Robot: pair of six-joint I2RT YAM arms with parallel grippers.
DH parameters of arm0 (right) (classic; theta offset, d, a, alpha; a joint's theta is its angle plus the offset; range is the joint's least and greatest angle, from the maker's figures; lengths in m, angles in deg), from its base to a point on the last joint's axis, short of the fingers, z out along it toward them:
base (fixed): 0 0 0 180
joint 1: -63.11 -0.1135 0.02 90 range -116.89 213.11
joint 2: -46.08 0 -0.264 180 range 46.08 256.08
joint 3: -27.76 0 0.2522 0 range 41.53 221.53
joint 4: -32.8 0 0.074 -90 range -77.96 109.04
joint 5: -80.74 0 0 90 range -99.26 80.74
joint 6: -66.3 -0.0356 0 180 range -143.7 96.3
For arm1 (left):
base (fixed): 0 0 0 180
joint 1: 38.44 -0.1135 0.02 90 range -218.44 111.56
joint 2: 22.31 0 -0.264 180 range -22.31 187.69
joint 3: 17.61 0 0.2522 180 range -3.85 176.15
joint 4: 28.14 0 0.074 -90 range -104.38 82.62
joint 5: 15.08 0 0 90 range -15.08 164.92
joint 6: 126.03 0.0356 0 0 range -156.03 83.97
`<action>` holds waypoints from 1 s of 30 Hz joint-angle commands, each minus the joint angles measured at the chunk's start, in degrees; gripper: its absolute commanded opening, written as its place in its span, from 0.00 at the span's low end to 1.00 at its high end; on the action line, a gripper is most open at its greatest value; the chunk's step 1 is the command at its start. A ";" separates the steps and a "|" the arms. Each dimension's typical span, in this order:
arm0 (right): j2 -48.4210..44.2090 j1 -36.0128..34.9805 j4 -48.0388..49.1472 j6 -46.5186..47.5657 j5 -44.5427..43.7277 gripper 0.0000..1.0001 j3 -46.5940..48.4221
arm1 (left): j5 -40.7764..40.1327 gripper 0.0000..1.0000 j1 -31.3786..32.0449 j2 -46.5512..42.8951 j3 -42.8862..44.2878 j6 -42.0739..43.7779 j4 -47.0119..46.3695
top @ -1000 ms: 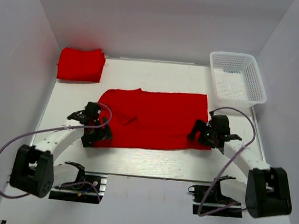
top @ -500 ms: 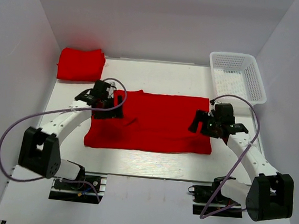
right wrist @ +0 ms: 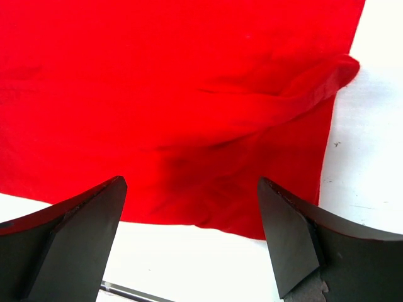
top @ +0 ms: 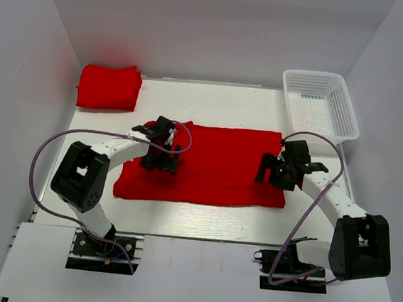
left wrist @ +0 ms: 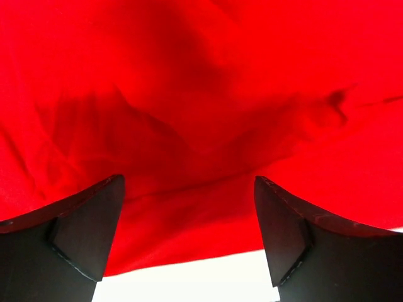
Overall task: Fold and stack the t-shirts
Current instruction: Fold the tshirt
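— Top view?
— The left gripper and the right gripper sit over opposite ends of the spread t-shirt.
— Left wrist?
— Jaws wide apart, gripping nothing; red cloth lies beneath and ahead.
— Right wrist?
— Likewise wide and empty, with the shirt's near corner just ahead.

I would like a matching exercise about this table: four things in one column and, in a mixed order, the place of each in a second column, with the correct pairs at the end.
Things:
1. folded t-shirt
2. spread-out t-shirt
3. white mesh basket
4. right gripper

Places:
A. far right corner of the table
B. above the right edge of the spread-out t-shirt, jaws open
C. far left corner of the table
D. flat in the middle of the table

Pairs: 1-C, 2-D, 3-A, 4-B.
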 commanded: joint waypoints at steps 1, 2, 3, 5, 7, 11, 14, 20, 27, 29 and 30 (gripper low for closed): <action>-0.83 0.07 -1.28 0.80 -1.23 0.90 2.67 | -3.47 0.92 0.74 0.44 3.20 0.42 -1.74; -0.92 0.07 -1.38 0.88 -1.40 0.90 2.58 | -4.25 0.91 0.74 0.97 4.07 0.42 -1.74; -0.84 0.25 -1.55 0.54 -1.67 0.90 2.67 | -4.26 0.90 0.75 2.19 4.08 -0.10 -1.74; -1.01 0.16 -1.90 0.80 -1.93 0.90 2.67 | -5.92 0.88 0.75 3.16 5.57 -0.63 -1.74; -1.01 0.25 -2.17 0.62 -2.11 0.90 2.67 | -6.45 0.87 0.75 3.95 6.10 -0.63 -1.74; -1.10 0.25 -2.43 0.62 -3.07 0.90 2.41 | -6.45 0.71 0.75 5.71 6.63 -0.63 -2.27; -0.84 0.25 -3.04 0.53 -3.77 0.90 2.58 | -6.45 0.53 0.75 6.33 7.16 -0.63 -2.27; -1.19 0.34 -2.78 0.27 -3.95 0.90 2.23 | -6.45 0.00 0.75 5.72 9.00 -1.25 -2.35; -2.59 0.25 -2.96 -0.08 -4.48 0.90 1.70 | -3.99 0.00 0.75 3.79 8.22 0.42 -5.08; -3.47 0.25 -3.05 -0.17 -4.92 0.90 1.61 | -3.47 0.00 0.75 3.18 7.42 1.04 -5.87; -3.39 0.25 -3.31 -0.17 -4.92 0.90 1.53 | -3.47 0.00 0.75 3.17 7.42 1.04 -5.87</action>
